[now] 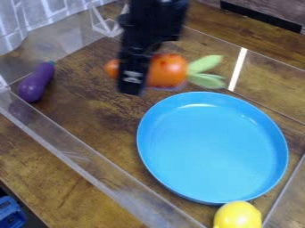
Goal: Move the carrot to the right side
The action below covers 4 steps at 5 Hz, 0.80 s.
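Carrot (167, 70): clear of the wooden surface (84, 116), just above the blue plate's (215, 147) far-left rim; held aloft, likely so it can pass rightward without dragging.
Claw (135, 75): clenched on the carrot's body, leafy top sticking out right; blur hides the exact contact.
Arm: pointing straight down from above.
Bystanders: eggplant (35, 81) far left, lemon (237, 215) at the bottom edge.
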Each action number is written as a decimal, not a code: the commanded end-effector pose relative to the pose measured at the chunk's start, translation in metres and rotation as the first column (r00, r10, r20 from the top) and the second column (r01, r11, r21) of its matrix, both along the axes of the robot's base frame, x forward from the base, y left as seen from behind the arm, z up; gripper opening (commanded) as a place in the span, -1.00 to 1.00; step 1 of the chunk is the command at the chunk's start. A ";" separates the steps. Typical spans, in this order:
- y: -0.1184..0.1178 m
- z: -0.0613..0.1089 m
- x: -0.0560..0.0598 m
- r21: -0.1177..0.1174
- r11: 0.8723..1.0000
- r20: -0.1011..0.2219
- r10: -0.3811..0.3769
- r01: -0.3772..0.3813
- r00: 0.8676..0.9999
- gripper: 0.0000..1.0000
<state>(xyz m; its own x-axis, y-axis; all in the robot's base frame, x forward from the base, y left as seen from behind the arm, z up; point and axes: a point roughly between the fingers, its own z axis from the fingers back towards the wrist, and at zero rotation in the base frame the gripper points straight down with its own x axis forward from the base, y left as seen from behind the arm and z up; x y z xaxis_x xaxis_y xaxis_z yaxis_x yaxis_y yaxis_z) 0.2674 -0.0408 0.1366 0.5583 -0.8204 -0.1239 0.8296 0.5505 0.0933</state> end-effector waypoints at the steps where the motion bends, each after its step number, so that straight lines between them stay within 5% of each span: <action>1: -0.003 0.016 0.005 -0.017 0.998 0.085 0.063 -0.062 0.994 -1.00; 2: 0.006 0.014 0.004 -0.024 0.992 0.083 0.129 -0.127 0.988 -1.00; 4: -0.011 0.011 0.006 -0.044 0.995 0.086 0.091 -0.088 0.992 -1.00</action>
